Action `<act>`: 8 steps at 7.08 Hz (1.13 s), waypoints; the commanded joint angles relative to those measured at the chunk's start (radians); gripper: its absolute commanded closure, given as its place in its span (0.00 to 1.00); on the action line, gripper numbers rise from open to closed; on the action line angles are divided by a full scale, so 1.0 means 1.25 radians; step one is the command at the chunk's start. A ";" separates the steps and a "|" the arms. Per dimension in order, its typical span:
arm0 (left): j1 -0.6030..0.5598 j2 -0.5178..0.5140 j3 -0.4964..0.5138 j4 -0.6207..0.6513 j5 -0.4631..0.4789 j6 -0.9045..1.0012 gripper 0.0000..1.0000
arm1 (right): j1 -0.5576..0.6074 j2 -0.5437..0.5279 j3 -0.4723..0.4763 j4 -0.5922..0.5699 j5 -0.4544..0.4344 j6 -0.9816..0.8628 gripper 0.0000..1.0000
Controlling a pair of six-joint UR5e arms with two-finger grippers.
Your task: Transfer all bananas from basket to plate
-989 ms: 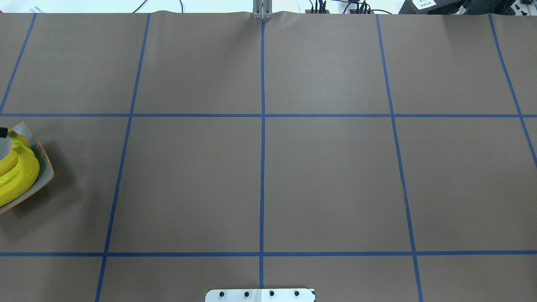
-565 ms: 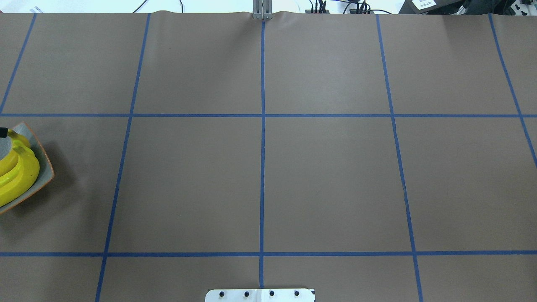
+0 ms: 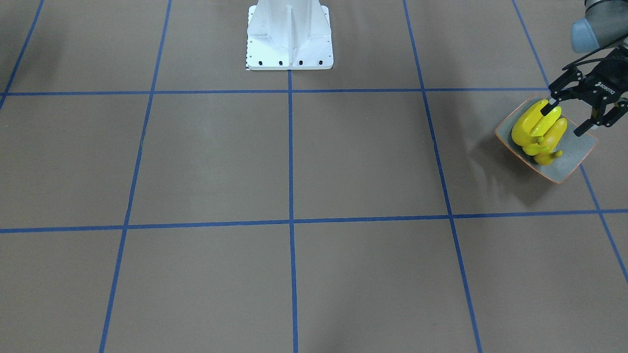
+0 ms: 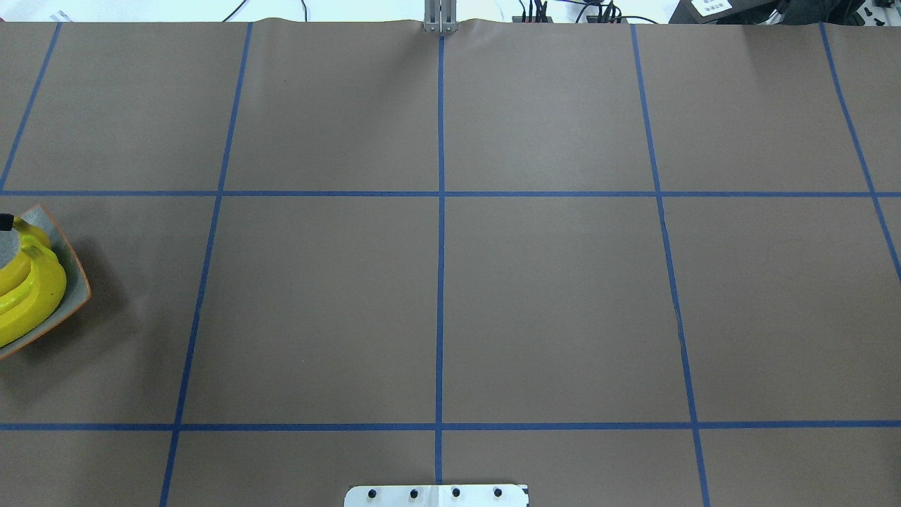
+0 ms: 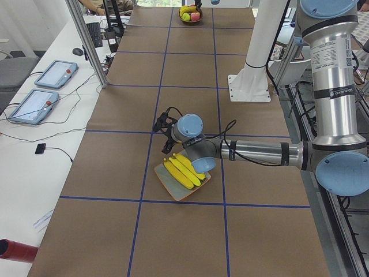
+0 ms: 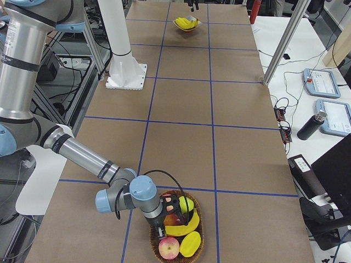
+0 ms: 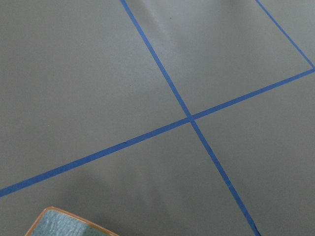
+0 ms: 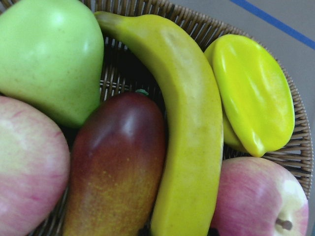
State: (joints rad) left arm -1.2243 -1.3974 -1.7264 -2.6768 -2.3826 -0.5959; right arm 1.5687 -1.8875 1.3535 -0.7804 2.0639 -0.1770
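Three yellow bananas [image 3: 537,132] lie side by side on the grey, orange-rimmed plate [image 3: 575,153] at the table's left end; they also show in the overhead view [image 4: 32,289] and the exterior left view [image 5: 184,171]. My left gripper [image 3: 562,122] is open high above the table near the plate. One more banana [image 8: 192,147] lies in the wicker basket [image 6: 198,246] among other fruit. My right gripper [image 6: 171,211] is down in the basket over that banana, which is between its fingers; I cannot tell how far it is open or shut.
The basket also holds a green pear [image 8: 49,54], a red-brown mango [image 8: 118,162], a starfruit [image 8: 251,93] and apples [image 8: 261,196]. The white robot base [image 3: 289,39] stands mid-table. The plate's corner [image 7: 64,223] shows in the left wrist view.
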 commanded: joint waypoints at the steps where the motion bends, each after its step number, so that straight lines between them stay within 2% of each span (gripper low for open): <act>1: 0.000 0.000 0.001 0.000 -0.001 -0.004 0.00 | 0.051 -0.002 0.037 -0.005 0.008 -0.007 1.00; 5: 0.000 0.001 0.005 0.001 -0.001 -0.006 0.00 | 0.100 0.009 0.116 -0.015 0.021 0.006 1.00; 7: 0.000 -0.004 0.001 0.006 -0.002 -0.009 0.00 | 0.099 0.042 0.211 -0.125 0.041 0.025 1.00; 8: 0.001 -0.015 0.002 0.005 -0.002 -0.047 0.00 | 0.097 0.064 0.256 -0.167 0.090 0.071 1.00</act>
State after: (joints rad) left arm -1.2237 -1.4036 -1.7237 -2.6712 -2.3852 -0.6175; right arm 1.6914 -1.8370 1.5995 -0.9155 2.1229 -0.1400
